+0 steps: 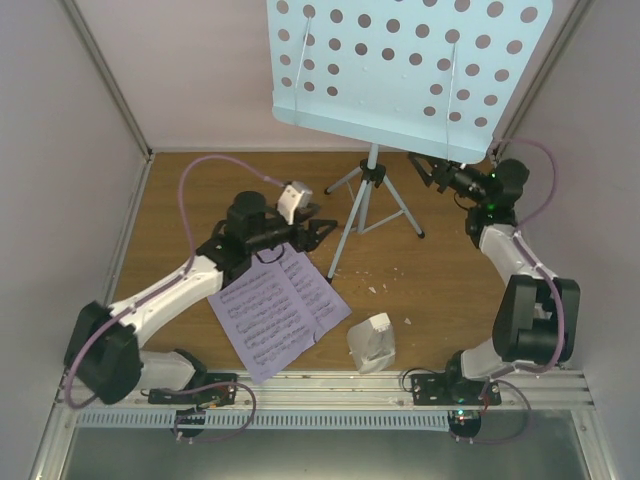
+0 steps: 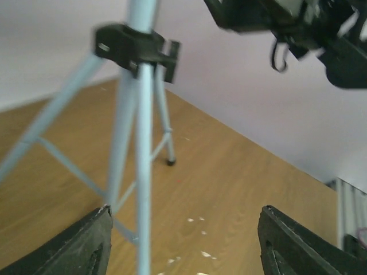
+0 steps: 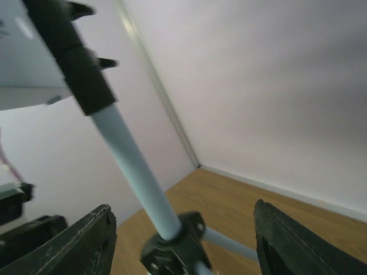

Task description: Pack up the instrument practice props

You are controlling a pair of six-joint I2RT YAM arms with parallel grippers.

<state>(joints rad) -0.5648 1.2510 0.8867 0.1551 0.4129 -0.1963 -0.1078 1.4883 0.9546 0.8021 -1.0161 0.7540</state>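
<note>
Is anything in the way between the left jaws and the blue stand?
Nothing visible is. The left gripper has its jaws open, and the music stand rises just ahead of them, toward their left side. The table, white crumbs, the right gripper and the walls lie beyond.

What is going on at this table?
The left gripper points toward a leg of the pale-blue tripod music stand, and the right gripper points toward its pole; both are open, gripping nothing. The lavender-white sheet music pages and small white pyramid metronome lie on the wooden table, not yet packed.
</note>
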